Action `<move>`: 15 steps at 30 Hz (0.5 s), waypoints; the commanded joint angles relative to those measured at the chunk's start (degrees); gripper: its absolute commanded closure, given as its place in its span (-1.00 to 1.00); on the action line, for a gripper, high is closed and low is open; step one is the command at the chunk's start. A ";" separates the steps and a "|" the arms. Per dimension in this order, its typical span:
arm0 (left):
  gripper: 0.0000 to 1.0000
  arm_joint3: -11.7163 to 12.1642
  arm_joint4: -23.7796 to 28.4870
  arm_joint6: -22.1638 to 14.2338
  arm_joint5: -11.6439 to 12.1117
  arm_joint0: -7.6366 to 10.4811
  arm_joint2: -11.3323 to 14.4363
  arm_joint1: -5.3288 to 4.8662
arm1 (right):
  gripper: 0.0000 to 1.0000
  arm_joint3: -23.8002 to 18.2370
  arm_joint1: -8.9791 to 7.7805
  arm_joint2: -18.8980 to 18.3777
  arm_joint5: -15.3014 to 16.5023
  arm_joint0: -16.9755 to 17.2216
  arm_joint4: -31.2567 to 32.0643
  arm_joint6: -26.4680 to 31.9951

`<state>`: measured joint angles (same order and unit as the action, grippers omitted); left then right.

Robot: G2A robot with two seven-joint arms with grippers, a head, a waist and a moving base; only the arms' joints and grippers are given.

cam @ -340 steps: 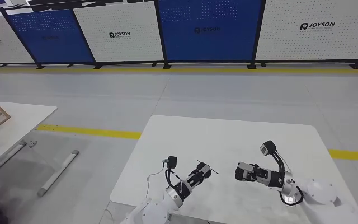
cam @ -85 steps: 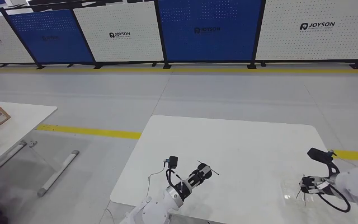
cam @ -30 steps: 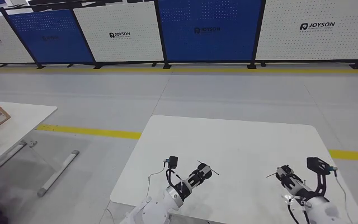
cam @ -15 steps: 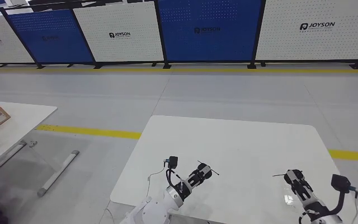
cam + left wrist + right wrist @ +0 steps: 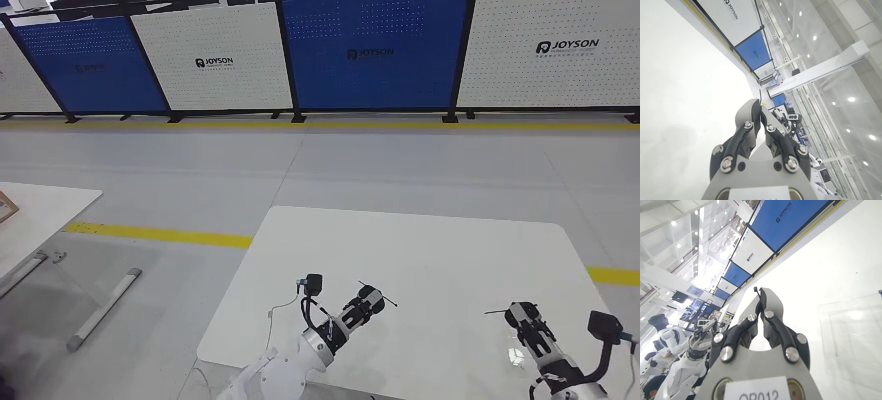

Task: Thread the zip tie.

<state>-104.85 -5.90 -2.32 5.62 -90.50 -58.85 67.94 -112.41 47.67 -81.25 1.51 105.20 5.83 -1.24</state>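
Left gripper (image 5: 370,298) (image 5: 759,106): over the near part of the white rectangular table (image 5: 420,250), towards its left side. Its two grey fingers (image 5: 747,111) with black ribbed pads are pressed together, with no gap at the tips.

Thin black plastic zip-tie strip (image 5: 760,94) (image 5: 388,299): pinched between the left gripper's pads. In the left wrist view a short straight length stands out just past the fingertips, in line with the seam between them. In the top view the strip runs crosswise to the fingers and sticks out on both sides of the tips. It is off the table surface.

Right gripper (image 5: 513,313) (image 5: 759,294): over the near right part of the table, well apart from the left gripper. Its fingers (image 5: 772,302) are closed tip to tip.

Black zip tie with a small square head (image 5: 755,289) (image 5: 496,312): clamped at the very tip of the right gripper. The head and a short neck poke out beyond the fingertips, beside the seam. In the top view the free end points towards the left gripper. Only a short part of it is hidden between the pads.

Clear flat plastic tray (image 5: 848,321) (image 5: 520,352): lying on the table near the right gripper, on the side towards the left arm.

Gap between the two ties: wide, with their ends not touching.
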 commanded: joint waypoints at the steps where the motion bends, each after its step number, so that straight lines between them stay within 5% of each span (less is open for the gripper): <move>1: 1.00 0.13 -1.98 1.54 -0.98 0.63 1.60 0.31 | 1.00 0.00 0.00 0.00 0.00 0.00 0.00 0.00; 15: 1.00 0.87 -3.11 1.57 -2.30 1.32 2.68 0.52 | 1.00 0.00 0.00 0.00 0.00 0.00 0.00 0.00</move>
<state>-103.98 -9.01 -0.75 3.31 -89.18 -56.17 68.46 -112.41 47.67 -81.25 1.50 105.20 5.83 -1.24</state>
